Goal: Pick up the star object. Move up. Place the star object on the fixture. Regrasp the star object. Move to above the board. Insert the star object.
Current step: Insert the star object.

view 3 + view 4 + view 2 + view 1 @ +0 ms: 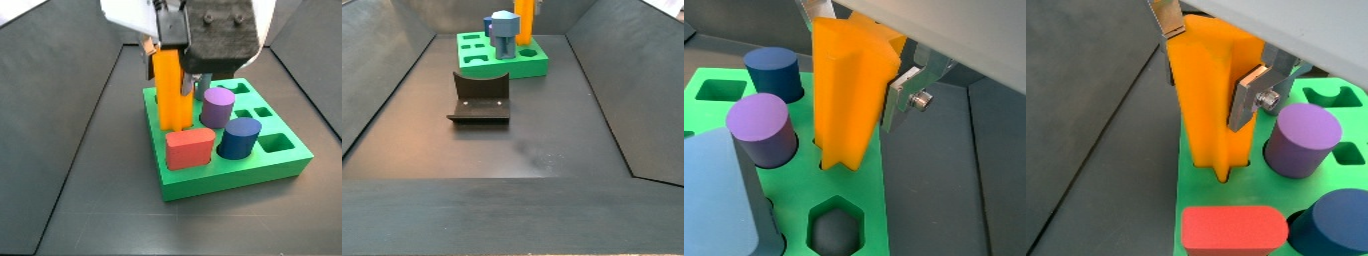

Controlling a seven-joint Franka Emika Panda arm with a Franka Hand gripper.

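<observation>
End effector (1207, 70) clamps the upright star object (1213, 95); its lower tip enters the board (227, 170) near an edge.

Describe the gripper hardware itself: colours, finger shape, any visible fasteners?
The gripper, above the board, has flat silver plate fingers; a silver bolt head shows on one plate in both wrist views. Its body is a boxy black housing with a white shell above it in a side view. A short bit of black cable shows at the top of the housing; no markings are visible.
</observation>
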